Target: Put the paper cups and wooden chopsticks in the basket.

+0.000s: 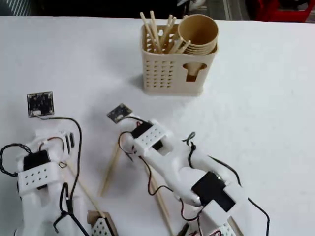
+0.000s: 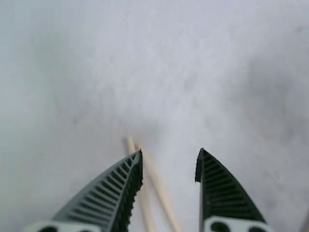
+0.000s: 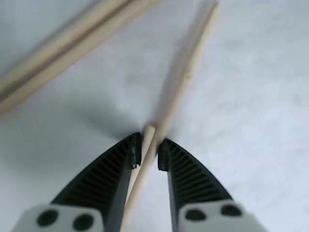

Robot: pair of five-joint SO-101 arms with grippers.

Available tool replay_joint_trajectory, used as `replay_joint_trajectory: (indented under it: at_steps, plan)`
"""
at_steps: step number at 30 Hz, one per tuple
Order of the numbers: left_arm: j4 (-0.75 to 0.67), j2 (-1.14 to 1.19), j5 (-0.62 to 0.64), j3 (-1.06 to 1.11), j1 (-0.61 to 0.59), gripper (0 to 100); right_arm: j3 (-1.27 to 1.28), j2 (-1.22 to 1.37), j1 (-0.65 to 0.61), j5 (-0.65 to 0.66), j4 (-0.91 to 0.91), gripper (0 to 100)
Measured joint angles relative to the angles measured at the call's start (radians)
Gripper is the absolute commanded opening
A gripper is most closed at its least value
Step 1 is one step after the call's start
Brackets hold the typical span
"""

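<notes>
Held chopstick: a thin wooden stick low at the counter, well apart from the basket. It looks light, stiff and smooth, so it is likely to swivel or slip in a narrow pinch.
Hold point: it seems to be taken near one end; a hold nearer the middle would probably swing less.
Right gripper: pinching that stick between its ribbed jaws.
Loose chopsticks: two lying together on the counter, just beside one jaw of the left gripper.
Left gripper: spread, holding nothing.
Basket: upright at the counter's far side, with paper cups and several sticks standing inside.
</notes>
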Motion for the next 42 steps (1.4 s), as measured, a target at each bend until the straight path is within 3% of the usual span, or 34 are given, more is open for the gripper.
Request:
replay_joint_trajectory:
  at_steps: [17, 26, 42]
  plan:
    - [-0.018, 0.000, 0.000, 0.006, 0.000, 19, -0.012, -0.137, 0.020, 0.000, 0.114, 1.8]
    - [-0.018, 0.000, 0.000, 0.006, 0.000, 19, -0.190, -0.315, 0.089, 0.000, 0.250, 1.8]
    - [-0.018, 0.000, 0.000, 0.006, 0.000, 19, -0.548, -0.405, 0.118, 0.000, 0.270, 1.8]
